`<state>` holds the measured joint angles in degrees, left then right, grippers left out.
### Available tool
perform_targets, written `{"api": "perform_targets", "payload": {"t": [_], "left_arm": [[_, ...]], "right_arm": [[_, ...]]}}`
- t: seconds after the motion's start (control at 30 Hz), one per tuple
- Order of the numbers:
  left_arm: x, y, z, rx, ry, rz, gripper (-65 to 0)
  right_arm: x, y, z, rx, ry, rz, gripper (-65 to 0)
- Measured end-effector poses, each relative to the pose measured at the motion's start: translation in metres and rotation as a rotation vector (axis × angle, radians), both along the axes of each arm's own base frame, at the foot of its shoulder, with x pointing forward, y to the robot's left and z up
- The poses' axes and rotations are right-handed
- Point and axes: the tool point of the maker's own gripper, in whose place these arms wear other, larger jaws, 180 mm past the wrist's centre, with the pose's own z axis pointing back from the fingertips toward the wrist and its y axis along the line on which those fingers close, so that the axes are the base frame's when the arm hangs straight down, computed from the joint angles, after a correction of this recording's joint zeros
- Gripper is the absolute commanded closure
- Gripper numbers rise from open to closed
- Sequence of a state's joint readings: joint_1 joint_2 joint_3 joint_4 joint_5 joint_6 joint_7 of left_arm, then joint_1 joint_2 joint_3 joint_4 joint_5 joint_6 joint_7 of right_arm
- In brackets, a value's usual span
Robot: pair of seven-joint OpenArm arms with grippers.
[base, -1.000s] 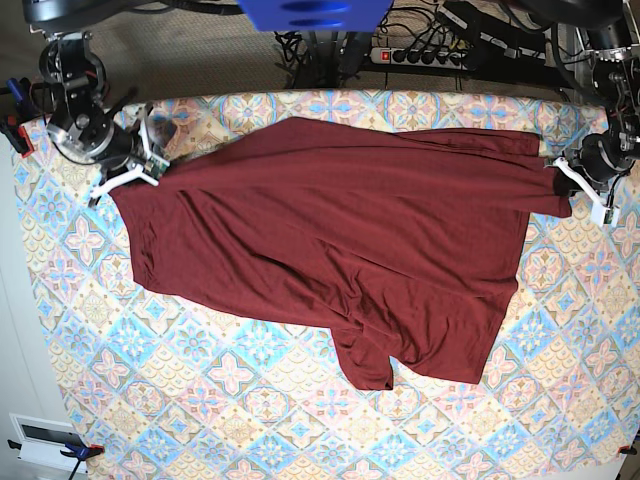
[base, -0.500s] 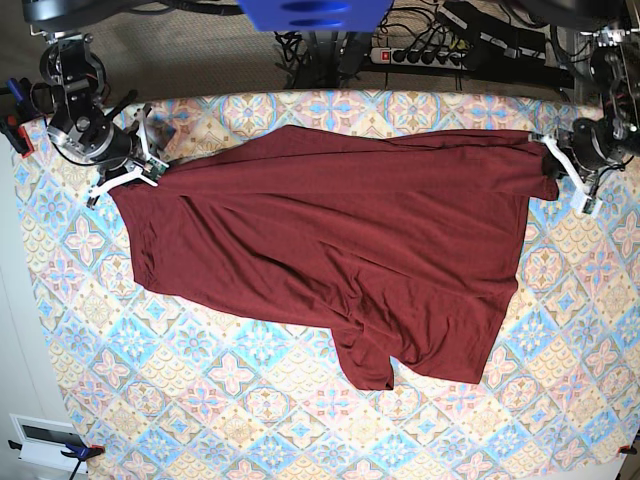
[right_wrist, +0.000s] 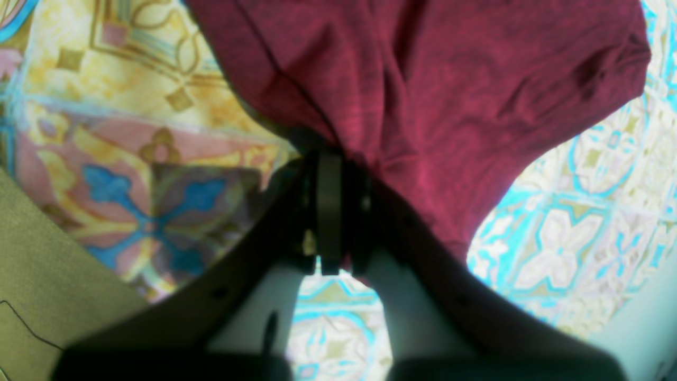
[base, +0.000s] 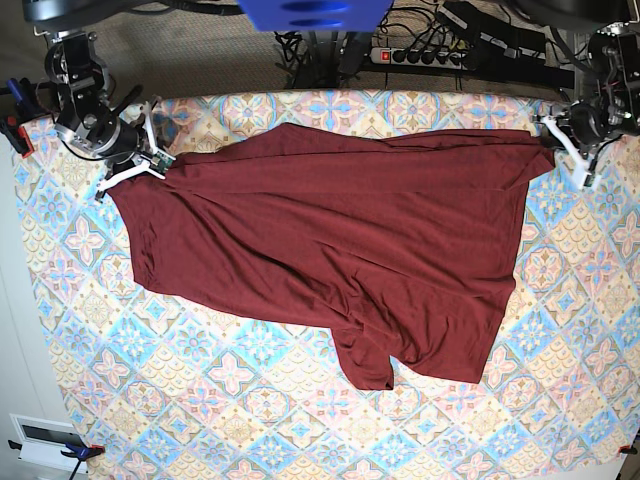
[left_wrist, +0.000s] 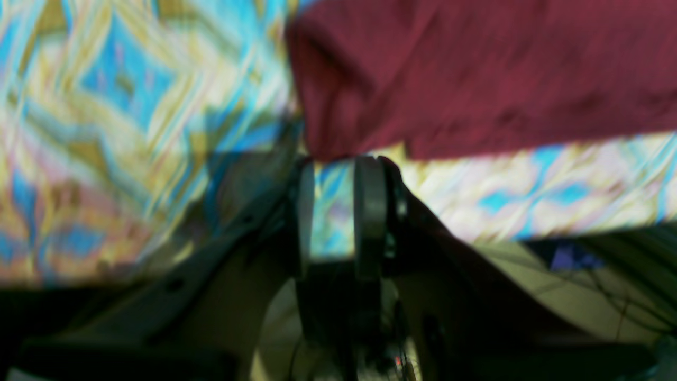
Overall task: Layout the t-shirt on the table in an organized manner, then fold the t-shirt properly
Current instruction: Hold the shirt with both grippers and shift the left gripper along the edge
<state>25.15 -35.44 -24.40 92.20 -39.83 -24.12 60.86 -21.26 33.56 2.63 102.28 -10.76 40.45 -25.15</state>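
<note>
T-shirt (base: 330, 250) is lying spread across the surface (base: 230, 420), long axis running arm to arm. Right gripper (right_wrist: 329, 159) is pinching its corner; left gripper (left_wrist: 336, 164), jaws parted and empty, is sitting just off the opposite corner.
</note>
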Motion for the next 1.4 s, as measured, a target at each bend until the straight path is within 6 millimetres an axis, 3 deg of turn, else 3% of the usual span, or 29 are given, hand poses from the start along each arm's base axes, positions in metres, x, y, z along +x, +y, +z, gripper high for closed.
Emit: {"api": "perform_targets", "payload": {"t": [0.1,0.33,0.47,0.63,0.7,0.93,1.13,1.4], "left_arm": [[-0.004,-0.010,-0.005,-0.033,0.014,-0.009,-13.9],[-0.014,-0.012,-0.011,-0.039,0.044,0.002,-14.7],[-0.022,-0.011,-0.013,-0.034,0.072,0.002,-22.4],[-0.019,-0.020,-0.011,-0.094,0.056,0.013,-33.4],[-0.017,-0.025,-0.009,-0.127,0.045,0.021,-34.9],[-0.010,-0.041,-0.013,-0.189,-0.005,0.068,-35.1],[-0.011,-0.033,-0.013,-0.289,-0.102,0.275,-35.1],[-0.031,-0.029,-0.016,-0.341,-0.097,0.414,-35.1]], "right_arm": [[0.001,0.000,0.001,0.000,-0.003,0.000,0.0],[0.001,0.000,0.001,0.000,-0.003,0.000,0.0],[0.001,0.000,0.001,0.000,-0.003,0.000,0.0],[0.001,0.000,0.001,0.000,-0.003,0.000,0.0],[0.001,0.000,0.001,0.000,-0.003,0.000,0.0],[0.000,0.000,0.001,0.000,-0.002,0.000,0.0],[0.000,0.000,0.001,0.000,-0.003,0.001,0.0],[0.000,0.001,0.001,0.001,-0.003,0.000,0.0]]}}
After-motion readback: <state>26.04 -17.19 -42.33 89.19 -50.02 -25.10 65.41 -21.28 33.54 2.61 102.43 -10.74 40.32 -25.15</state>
